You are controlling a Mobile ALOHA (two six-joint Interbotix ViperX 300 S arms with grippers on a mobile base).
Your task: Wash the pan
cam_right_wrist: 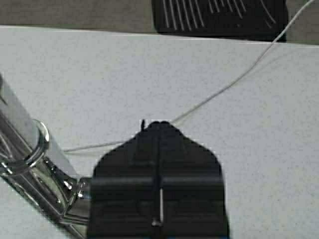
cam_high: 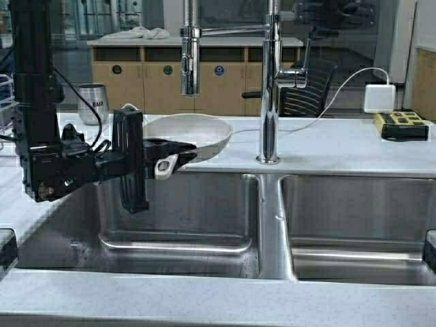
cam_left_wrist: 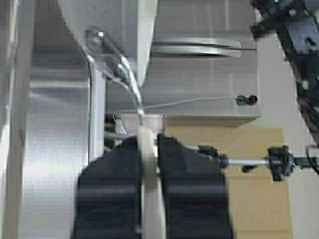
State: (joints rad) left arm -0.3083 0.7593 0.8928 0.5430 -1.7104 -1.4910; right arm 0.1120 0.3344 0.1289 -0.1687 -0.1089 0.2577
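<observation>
A steel double sink (cam_high: 204, 225) lies nearest. Over its left basin's back edge, the left gripper (cam_high: 170, 155) clamps the pale stubby handle of the pan (cam_high: 194, 133), a smooth cream round pan held up in the air. Right of the pan rises a chrome faucet (cam_high: 270, 82). The right gripper (cam_right_wrist: 158, 129), fingers pressed together, hovers high up beside the faucet's lever. Behind-left of the pan stands a steel tumbler (cam_high: 92, 102).
</observation>
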